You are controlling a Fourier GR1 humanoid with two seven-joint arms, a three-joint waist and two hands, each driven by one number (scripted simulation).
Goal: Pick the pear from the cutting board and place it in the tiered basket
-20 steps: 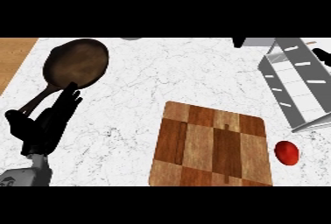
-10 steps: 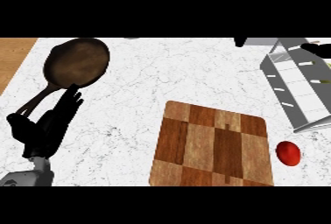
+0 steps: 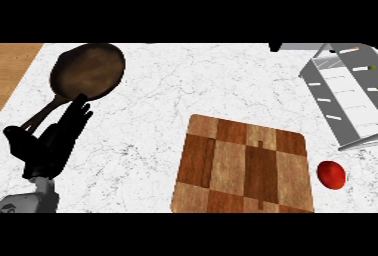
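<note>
The wooden cutting board (image 3: 244,170) lies at the lower middle of the counter with nothing on it. The grey wire tiered basket (image 3: 341,95) stands at the upper right, cut off by the view's edge. A small greenish spot (image 3: 373,66) shows inside the basket at the right edge; I cannot tell whether it is the pear. My left hand (image 3: 52,142) rests at the lower left, open, fingers up, holding nothing. It overlaps the handle of a pan. My right hand is out of view.
A dark round frying pan (image 3: 87,70) lies at the upper left, its handle running down towards my left hand. A red round fruit (image 3: 331,174) sits on the white marble counter just right of the board. A wooden strip (image 3: 15,65) borders the counter's far left.
A dark shape at the basket's upper right edge has shrunk and left the view. My left hand has stayed nearly still.
</note>
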